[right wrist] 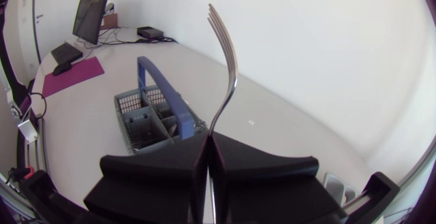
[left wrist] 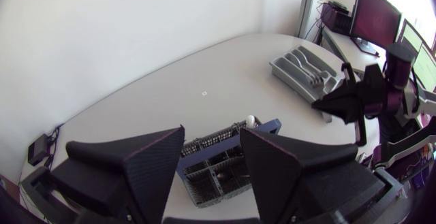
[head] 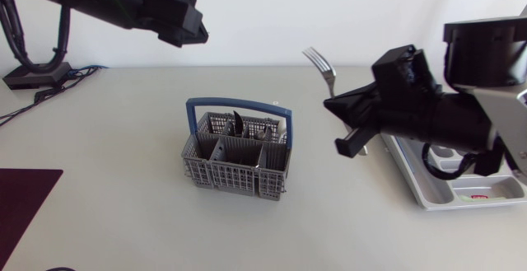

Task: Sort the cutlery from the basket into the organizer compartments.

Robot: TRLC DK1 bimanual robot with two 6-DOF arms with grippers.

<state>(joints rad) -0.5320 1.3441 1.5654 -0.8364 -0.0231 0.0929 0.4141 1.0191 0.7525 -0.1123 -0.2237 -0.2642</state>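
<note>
Head view: right gripper [head: 338, 110] is pinching a fork [head: 321, 63] by the handle, tines up and tilted, held above the worktop [head: 107, 131] between the basket [head: 237, 154] and the organizer [head: 465, 190] at far right. The basket sits mid-worktop w/ at least one dark utensil [head: 237, 123] left inside. Left gripper [head: 191, 25] hangs high at far left.

Left wrist view: left gripper [left wrist: 211, 159] is spread and empty, w/ the basket [left wrist: 221, 173] below it and the organizer [left wrist: 303, 67] well apart beyond.

Right wrist view: right gripper [right wrist: 206, 149] is pressed together on the fork [right wrist: 225, 67], w/ the basket [right wrist: 153, 118] behind.

Step, as I read it: carrying the fork to the organizer. Next move probably needs a swing right, lining the fork up lengthwise w/ a slot, lowering it, then letting go.
</note>
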